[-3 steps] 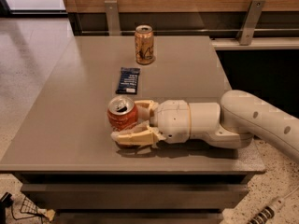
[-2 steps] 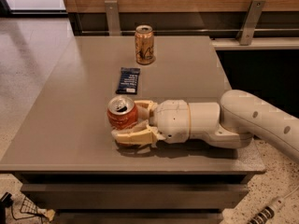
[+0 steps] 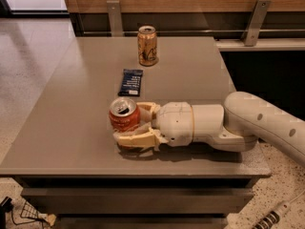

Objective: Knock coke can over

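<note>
The coke can [image 3: 124,114], red with a silver top, stands upright near the front of the grey table [image 3: 71,94]. My gripper [image 3: 129,124] reaches in from the right, low over the table, with its jaws on either side of the can. The near finger [image 3: 136,140] lies against the can's front lower side. The far finger [image 3: 148,109] shows behind the can and is partly hidden by it. The can sits held between them.
A gold-brown can [image 3: 147,45] stands upright at the back of the table. A dark blue snack packet [image 3: 130,82] lies flat between the two cans. A wooden wall with metal brackets [image 3: 114,15] runs behind the table. The table's front edge is close to the gripper.
</note>
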Motion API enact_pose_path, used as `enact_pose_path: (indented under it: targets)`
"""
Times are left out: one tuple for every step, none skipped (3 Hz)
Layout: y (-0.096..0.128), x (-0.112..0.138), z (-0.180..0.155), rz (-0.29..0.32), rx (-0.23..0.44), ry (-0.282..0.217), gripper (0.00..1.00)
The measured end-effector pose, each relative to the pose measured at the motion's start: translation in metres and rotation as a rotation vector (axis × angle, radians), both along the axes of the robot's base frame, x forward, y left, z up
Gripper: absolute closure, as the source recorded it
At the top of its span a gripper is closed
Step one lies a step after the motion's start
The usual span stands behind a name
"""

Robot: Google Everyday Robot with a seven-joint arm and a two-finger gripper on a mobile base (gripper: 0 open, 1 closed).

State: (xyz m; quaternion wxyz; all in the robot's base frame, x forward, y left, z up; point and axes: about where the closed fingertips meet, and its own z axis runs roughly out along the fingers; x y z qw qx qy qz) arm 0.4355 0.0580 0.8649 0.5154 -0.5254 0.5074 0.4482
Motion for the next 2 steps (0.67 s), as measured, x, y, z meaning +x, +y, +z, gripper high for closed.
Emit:
enact_pose_path:
  targets:
    - [-0.005,0.002,0.009,-0.007,-0.074,-0.004,1.0]
    - [-0.018,0.01,0.025,-0.02,-0.258,-0.019,1.0]
